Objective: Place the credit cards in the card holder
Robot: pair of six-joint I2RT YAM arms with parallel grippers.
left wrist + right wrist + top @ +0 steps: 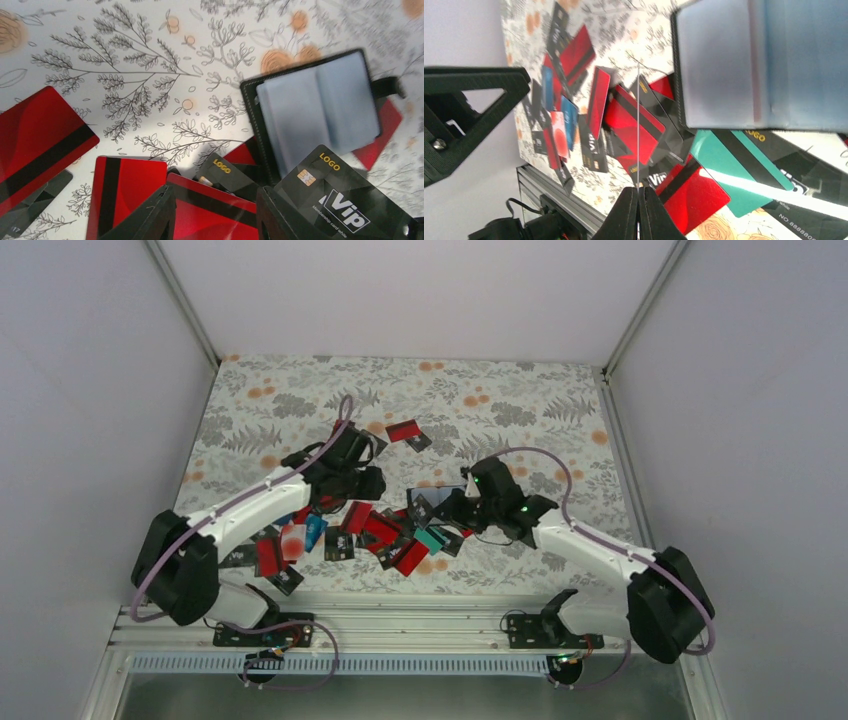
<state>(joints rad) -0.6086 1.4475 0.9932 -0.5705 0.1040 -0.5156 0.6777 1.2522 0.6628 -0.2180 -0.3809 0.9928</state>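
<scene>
The card holder (315, 107) lies open on the floral cloth, its clear sleeves facing up; it also shows in the top view (437, 493) and fills the upper right of the right wrist view (764, 65). Credit cards (380, 530), red, black and teal, are scattered in a pile between the arms. My left gripper (215, 215) is open high above the red cards (210, 210), next to a black VIP card (345, 200) held up by my right gripper. My right gripper (638, 200) is shut on that thin card, seen edge-on (638, 125), just left of the holder.
A lone red card (403, 430) and a black one lie farther back on the cloth. An aluminium rail (400, 625) runs along the near table edge. White walls (90, 390) enclose the sides and back. A black finger of the other arm (464, 110) looms at the left of the right wrist view.
</scene>
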